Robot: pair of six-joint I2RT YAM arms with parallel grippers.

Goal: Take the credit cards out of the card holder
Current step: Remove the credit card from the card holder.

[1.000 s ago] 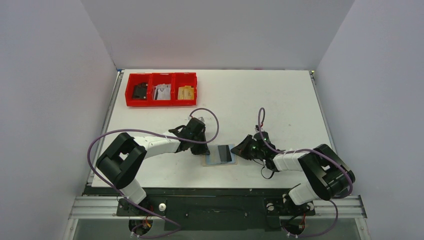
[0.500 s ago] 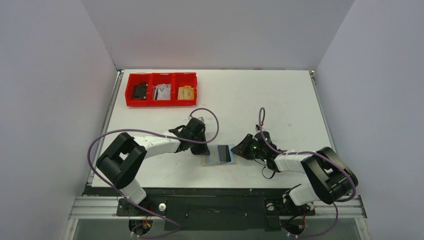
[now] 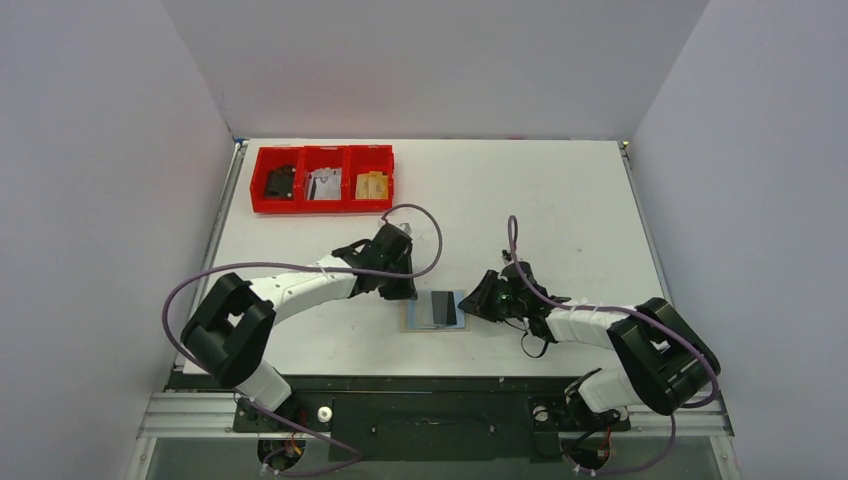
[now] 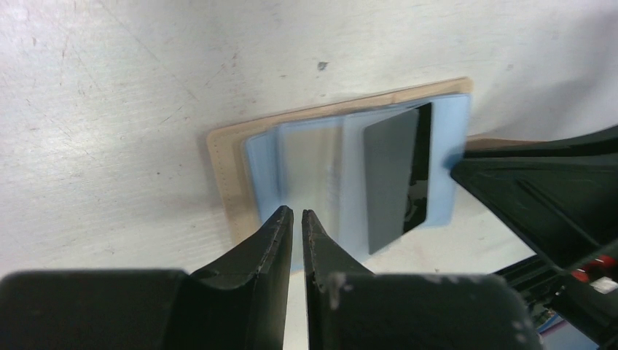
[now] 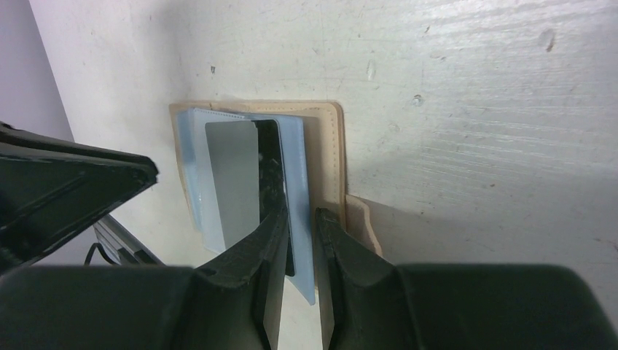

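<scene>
Right wrist view: right gripper (image 5: 300, 211) jaws are nearly closed, pinching the edge of a pale blue inner sleeve of the card holder (image 5: 233, 175). The sleeves fan out, pale blue with one glossy dark card in them, over the tan stitched cover. Left gripper (image 4: 297, 213) jaws are pressed almost together at the fan's opposite edge, and the holder lies flat on the white table (image 3: 560, 200) between the arms.

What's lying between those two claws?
The tan card holder, with pale sleeves and a dark credit card in it, lies between the left gripper and right gripper, clearest in the top view.

R jaws pinch blue sleeve (image 5: 295, 168) edge.
</scene>
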